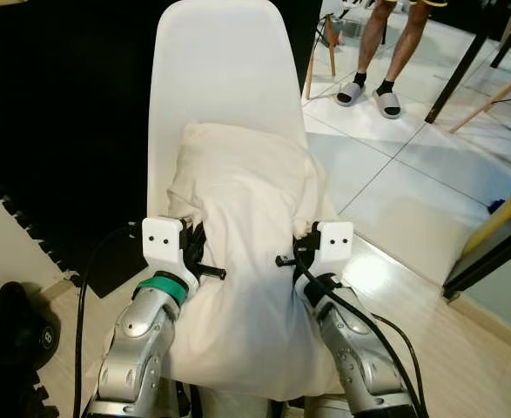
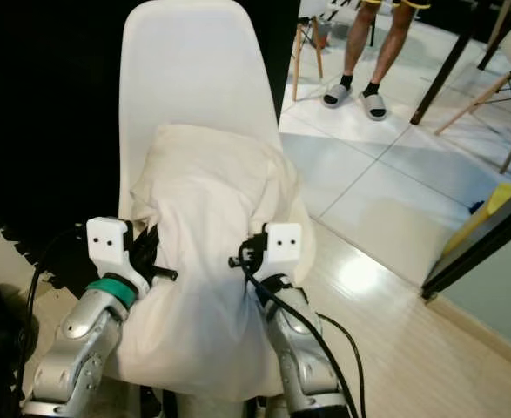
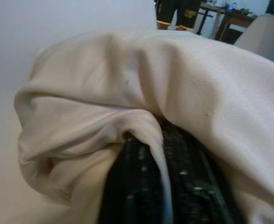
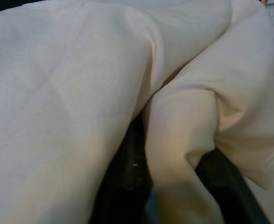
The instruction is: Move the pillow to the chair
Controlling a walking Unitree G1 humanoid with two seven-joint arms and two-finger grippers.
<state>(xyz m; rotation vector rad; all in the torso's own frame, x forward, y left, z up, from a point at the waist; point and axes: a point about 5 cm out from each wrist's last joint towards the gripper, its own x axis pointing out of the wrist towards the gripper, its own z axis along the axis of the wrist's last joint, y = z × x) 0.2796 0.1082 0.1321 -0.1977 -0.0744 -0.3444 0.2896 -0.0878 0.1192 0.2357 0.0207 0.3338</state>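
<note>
Cream fabric pillow (image 1: 238,252) lying on the seat of the white moulded plastic chair (image 1: 220,70), far end at 12 o'clock against the backrest. Left gripper (image 1: 196,248) at 9 o'clock and right gripper (image 1: 300,248) at 3 o'clock, each pinching a fold of the pillow's side. Person's legs in grey slippers (image 1: 370,94) at 1 o'clock on the pale tiled floor (image 1: 394,183).

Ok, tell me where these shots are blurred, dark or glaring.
Left eye view: sharp, glare patch on the floor beside the chair. Left wrist view: pillow soft, near black fingers blurred. Right wrist view: pillow folds hazy, dark fingers unfocused.
</note>
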